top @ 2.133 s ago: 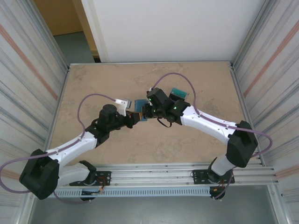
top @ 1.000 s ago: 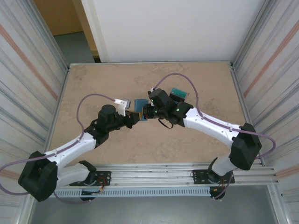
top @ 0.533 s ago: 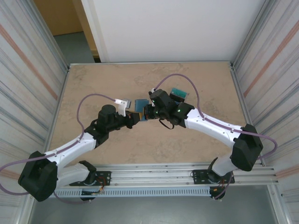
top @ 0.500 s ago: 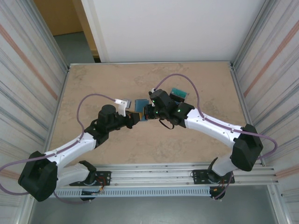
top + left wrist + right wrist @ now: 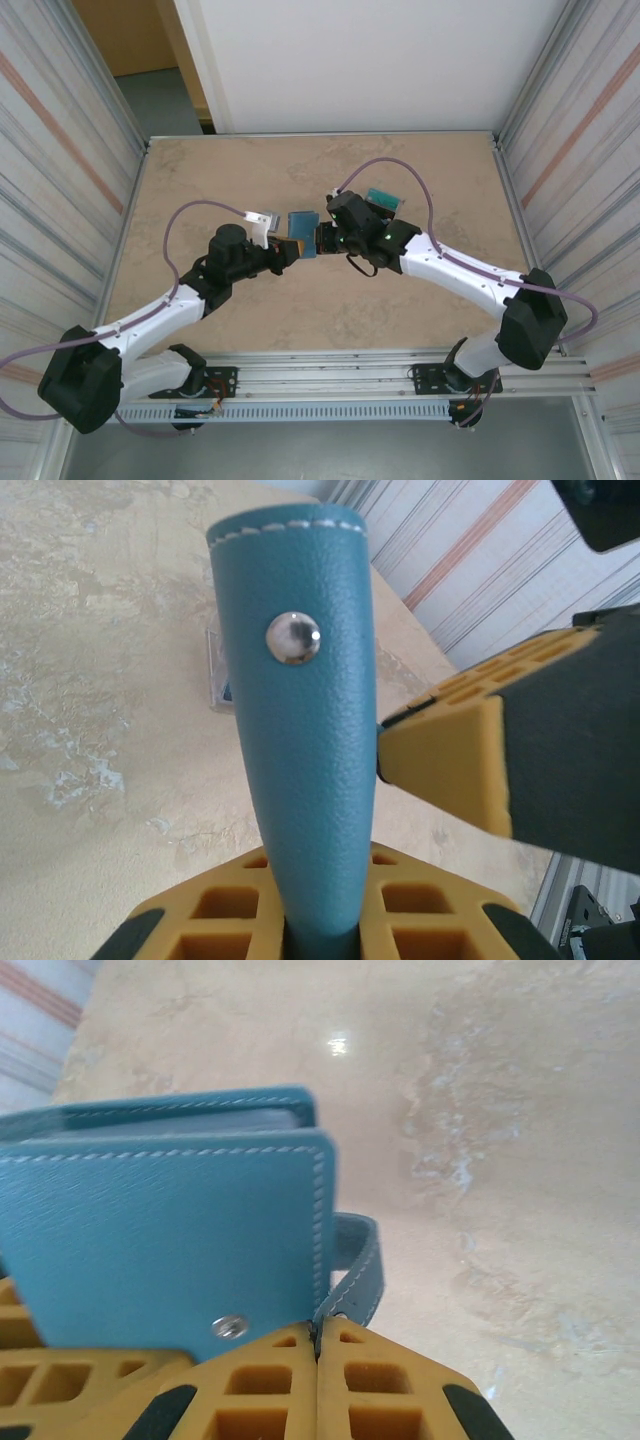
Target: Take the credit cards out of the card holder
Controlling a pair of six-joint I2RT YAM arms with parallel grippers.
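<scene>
The card holder (image 5: 303,222) is a teal-blue wallet held off the table between both arms. My left gripper (image 5: 292,248) is shut on its lower edge; in the left wrist view the card holder (image 5: 300,730) rises upright from the fingers (image 5: 210,920), snap stud facing me. My right gripper (image 5: 317,1345) is shut on the closure tab (image 5: 358,1265), beside the card holder (image 5: 170,1230). A small teal-topped box lies on the table behind the right arm, and the box (image 5: 218,680) shows partly behind the wallet.
The marble table (image 5: 200,190) is walled by striped panels left and right (image 5: 560,130), with a white board at the back. The right gripper's yellow finger (image 5: 450,770) sits close beside the wallet. Cables loop over both arms.
My right gripper has shifted a little to the right and back, keeping hold of the tab. The left arm has hardly moved and still holds the wallet.
</scene>
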